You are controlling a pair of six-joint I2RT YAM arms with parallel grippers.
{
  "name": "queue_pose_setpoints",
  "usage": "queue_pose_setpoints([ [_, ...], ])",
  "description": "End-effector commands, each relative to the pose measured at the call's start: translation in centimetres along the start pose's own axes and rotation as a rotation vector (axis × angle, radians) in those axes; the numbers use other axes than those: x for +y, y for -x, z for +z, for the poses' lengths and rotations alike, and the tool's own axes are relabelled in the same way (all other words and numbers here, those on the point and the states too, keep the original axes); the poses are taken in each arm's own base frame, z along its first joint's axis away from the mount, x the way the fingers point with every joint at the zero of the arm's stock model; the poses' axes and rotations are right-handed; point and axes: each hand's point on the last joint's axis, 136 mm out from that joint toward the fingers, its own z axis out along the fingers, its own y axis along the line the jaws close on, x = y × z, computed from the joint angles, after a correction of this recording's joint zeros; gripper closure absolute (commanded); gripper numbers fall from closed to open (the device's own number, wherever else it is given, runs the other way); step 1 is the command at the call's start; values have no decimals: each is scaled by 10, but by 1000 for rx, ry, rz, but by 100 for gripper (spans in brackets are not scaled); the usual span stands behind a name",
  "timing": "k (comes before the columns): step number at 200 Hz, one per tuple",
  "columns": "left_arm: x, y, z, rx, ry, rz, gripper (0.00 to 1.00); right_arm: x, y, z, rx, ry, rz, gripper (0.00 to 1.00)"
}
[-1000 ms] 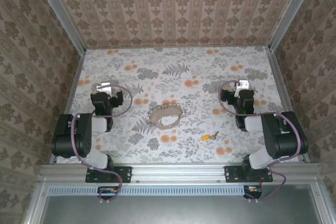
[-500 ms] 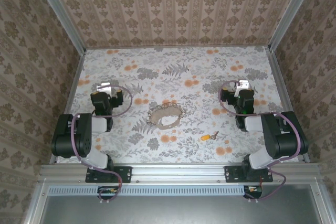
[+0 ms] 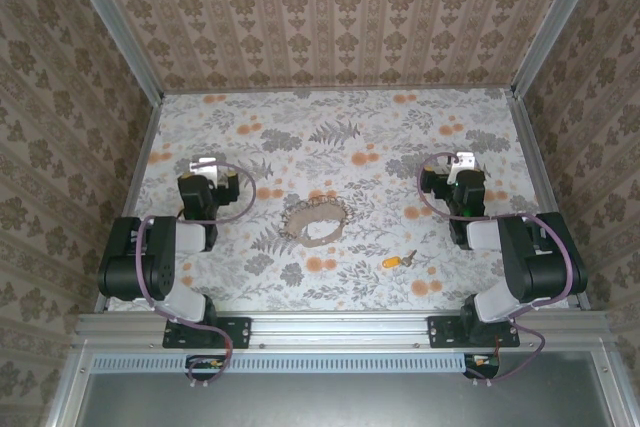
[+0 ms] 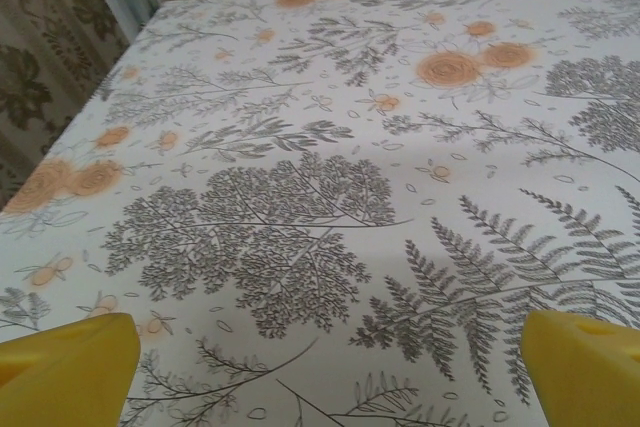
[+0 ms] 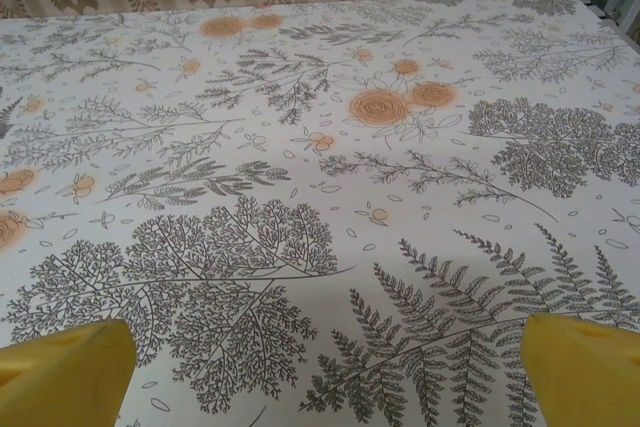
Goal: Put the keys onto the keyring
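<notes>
Your left tool (image 3: 204, 163) and right tool (image 3: 461, 160) both stand wide open and hold nothing. Each sits low over the flowered surface (image 3: 330, 112) on its own side, and there is nothing but printed ferns between the left one's yellow fingertips (image 4: 66, 372). Between the two arms the keyring (image 3: 316, 218) lies as a loose oval loop near the middle, and the key (image 3: 397, 261) lies apart from it toward the right arm's base, touching neither chain nor tool. By that layout you have not yet begun: picking up the key and threading it onto the ring are both left to do.
</notes>
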Motion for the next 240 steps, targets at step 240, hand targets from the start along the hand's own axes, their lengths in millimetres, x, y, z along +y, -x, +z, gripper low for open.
queue_pose_setpoints([
  [240,-44,97,-101,112,-190,-350,0,159,9,-98,513,533,118,27],
])
